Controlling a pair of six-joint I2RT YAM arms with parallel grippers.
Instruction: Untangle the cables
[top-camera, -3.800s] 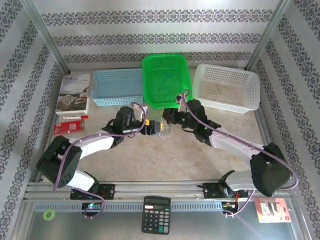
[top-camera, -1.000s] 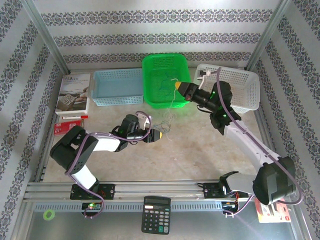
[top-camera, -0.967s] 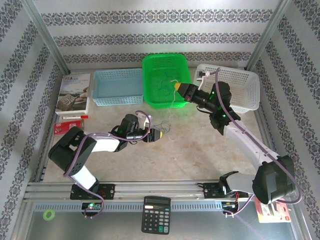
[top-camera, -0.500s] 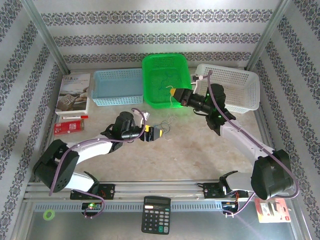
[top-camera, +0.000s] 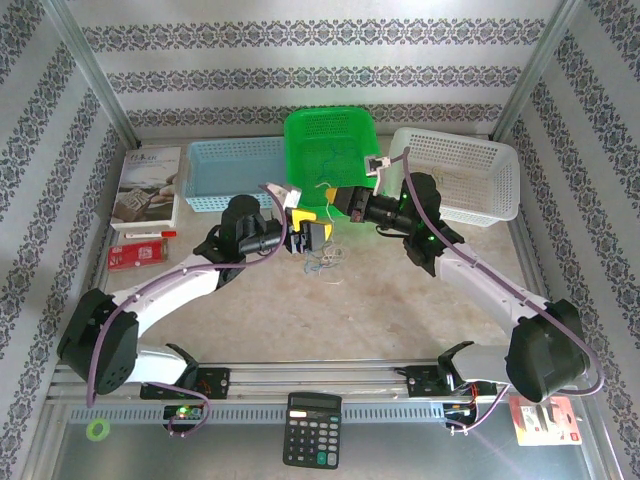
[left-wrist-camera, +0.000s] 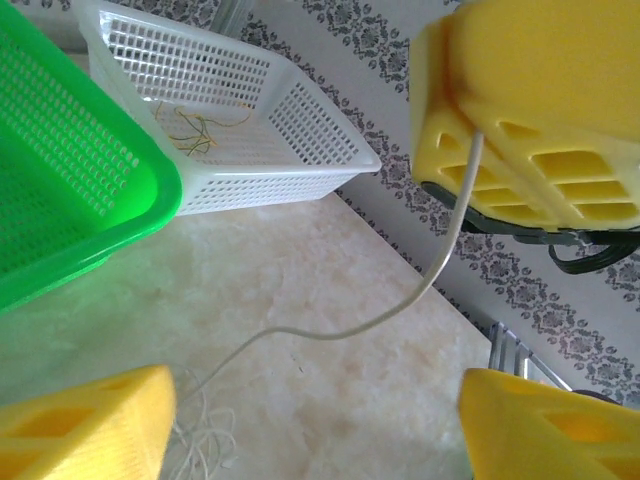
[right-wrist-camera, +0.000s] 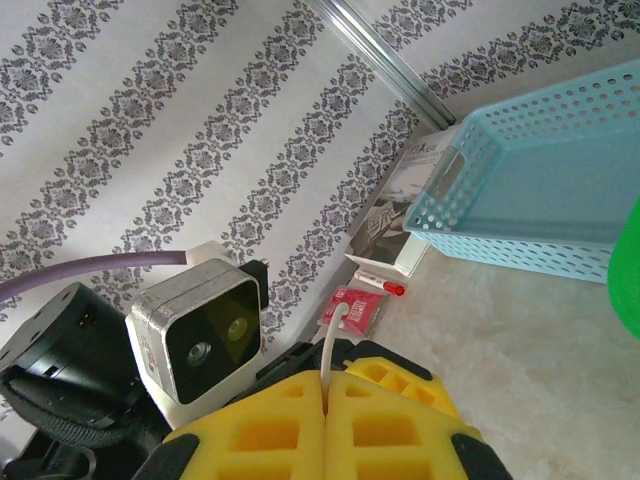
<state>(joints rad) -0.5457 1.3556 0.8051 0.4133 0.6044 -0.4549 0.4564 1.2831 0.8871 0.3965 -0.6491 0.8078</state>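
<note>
A white cable (left-wrist-camera: 441, 258) tight in right end effector (right-wrist-camera: 326, 388); left end effector (left-wrist-camera: 315, 435) wide apart, empty.

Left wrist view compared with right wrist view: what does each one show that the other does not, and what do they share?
Left wrist view, not the right: the white basket with yellow-tan cables inside, a pale tangle on the table, and the open left gripper. Right wrist view, not the left: the blue basket, a booklet and a red packet. Both: the right gripper shut on one pale white cable, and the patterned wall.
</note>
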